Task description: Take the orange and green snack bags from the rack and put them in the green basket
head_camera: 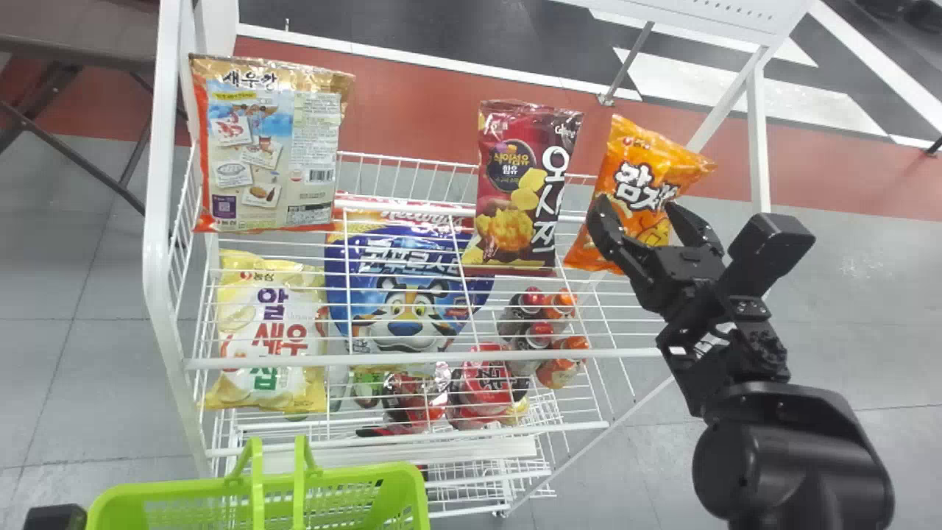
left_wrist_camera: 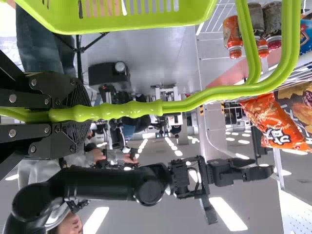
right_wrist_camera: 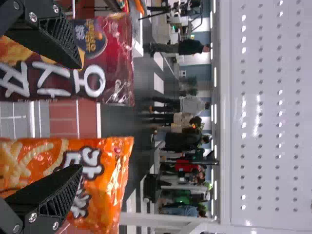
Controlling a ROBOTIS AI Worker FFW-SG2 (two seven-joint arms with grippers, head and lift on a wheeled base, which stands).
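In the head view my right gripper point(head_camera: 637, 209) stands open in front of the orange snack bag point(head_camera: 642, 182), at the rack's right end. In the right wrist view, one finger of the right gripper point(right_wrist_camera: 78, 117) overlaps the orange bag point(right_wrist_camera: 109, 180), the other a dark red bag. My left gripper point(head_camera: 55, 517) is at the head view's bottom left corner. The left wrist view has the left gripper point(left_wrist_camera: 84, 115) shut on the handle of the green basket point(left_wrist_camera: 122, 22). That basket point(head_camera: 331, 478) hangs before the rack. I cannot tell which bag is the green one.
The dark red bag point(head_camera: 519, 188) stands left of the orange one on the upper shelf, a shrimp snack bag point(head_camera: 272, 147) far left. Below are a yellow-white bag point(head_camera: 268, 335), a blue bag point(head_camera: 408, 287) and bottles point(head_camera: 541, 335). White rack bars point(head_camera: 412, 361) run across the front.
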